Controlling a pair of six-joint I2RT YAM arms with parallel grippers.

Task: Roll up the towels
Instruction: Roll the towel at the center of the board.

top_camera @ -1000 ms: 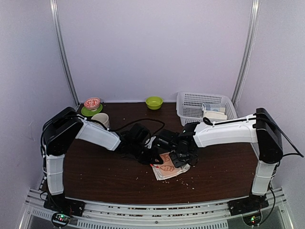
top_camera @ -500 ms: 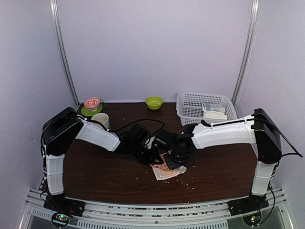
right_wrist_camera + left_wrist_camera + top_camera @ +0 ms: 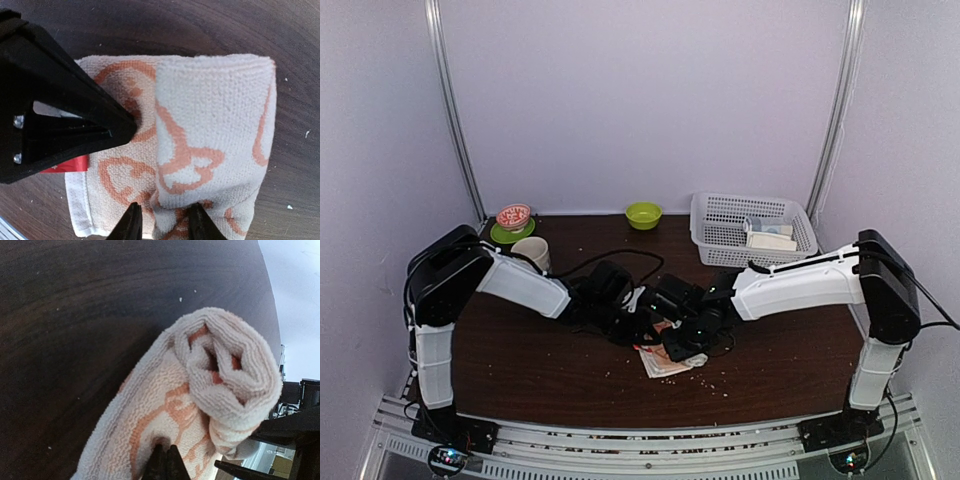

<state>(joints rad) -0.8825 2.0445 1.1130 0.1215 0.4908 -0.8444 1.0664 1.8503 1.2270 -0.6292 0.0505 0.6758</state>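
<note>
**Change.** In the top view the right gripper (image 3: 682, 345) now sits further left and nearer the table's (image 3: 540, 350) front edge than it did one second ago. Less of the towel (image 3: 665, 362) shows flat beyond it than before. The left gripper (image 3: 642, 328) holds almost the same position throughout.

**Meaning for the task.** The roll is judged to be advancing across the cloth towards the left gripper, with a short flat tail left to take up. This towel is partly rolled, not finished.

**Fingers.**
- Left: the fingers (image 3: 156, 466) are closed together, tips pressed onto the flat part of the towel. They appear to pin it, not to pinch it.
- Right: the fingers (image 3: 131, 222) stand narrow, astride the roll's open edge with cloth between them. They are judged to be letting go of that fold.

**Towel.** It lies on the table near the front centre, between the two grippers and touching both. It is cream terry cloth with an orange line pattern.
- The left wrist view shows the roll end-on: a loose spiral of several layers with an open core, lying on the flat tail.
- The right wrist view shows the roll as an even band, square at its ends, covering more than half of the cloth.
- The flat tail runs out under the left gripper's tip.
</note>
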